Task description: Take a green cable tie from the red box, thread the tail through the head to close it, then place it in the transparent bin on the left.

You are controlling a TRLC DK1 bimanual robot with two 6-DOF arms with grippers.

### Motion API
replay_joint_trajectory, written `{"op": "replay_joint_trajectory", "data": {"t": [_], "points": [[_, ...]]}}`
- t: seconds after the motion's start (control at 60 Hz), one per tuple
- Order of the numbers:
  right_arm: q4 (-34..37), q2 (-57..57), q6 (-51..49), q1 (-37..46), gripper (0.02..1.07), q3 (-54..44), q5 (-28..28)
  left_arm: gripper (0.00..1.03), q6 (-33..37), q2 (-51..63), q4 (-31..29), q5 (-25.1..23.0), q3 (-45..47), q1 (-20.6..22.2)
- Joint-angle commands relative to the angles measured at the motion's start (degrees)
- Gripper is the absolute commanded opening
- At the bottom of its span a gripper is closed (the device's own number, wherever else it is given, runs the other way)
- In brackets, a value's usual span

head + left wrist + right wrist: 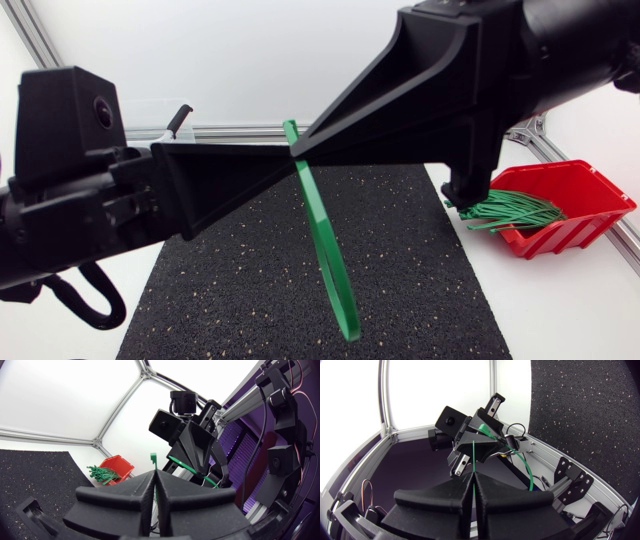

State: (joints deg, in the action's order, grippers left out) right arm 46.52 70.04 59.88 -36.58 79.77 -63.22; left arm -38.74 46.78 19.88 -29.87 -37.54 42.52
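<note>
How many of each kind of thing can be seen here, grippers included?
Grippers: 2, left gripper and right gripper
Green cable tie, held by both: 1
Red box: 1
Black mat: 1
Total: 5, leaving out the bundled ties in the box, too tangled to count.

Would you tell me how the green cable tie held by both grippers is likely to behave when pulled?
The green cable tie bows in a smooth arc, so it is probably springy rather than limp. Thin and narrow, it likely weighs little. Its smooth faces may slip if pulled.
</note>
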Motion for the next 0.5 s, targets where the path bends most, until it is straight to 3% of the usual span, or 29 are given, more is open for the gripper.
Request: {"op": "replay_joint_trajectory", "data": {"t": [0.0, 0.483], "points": [[0.32, -0.34, 1.29, 0.19, 0.08, -0.31, 0.03, 0.04, 0.6, -1.08, -0.1, 0.16, -1.48, 0.72], [0.06, -0.69, 1.38, 0.81, 0.08, -1.54, 0.12, 0.04, 0.68, -2.05, -0.54, 1.04, -1.48, 1.16]]}}
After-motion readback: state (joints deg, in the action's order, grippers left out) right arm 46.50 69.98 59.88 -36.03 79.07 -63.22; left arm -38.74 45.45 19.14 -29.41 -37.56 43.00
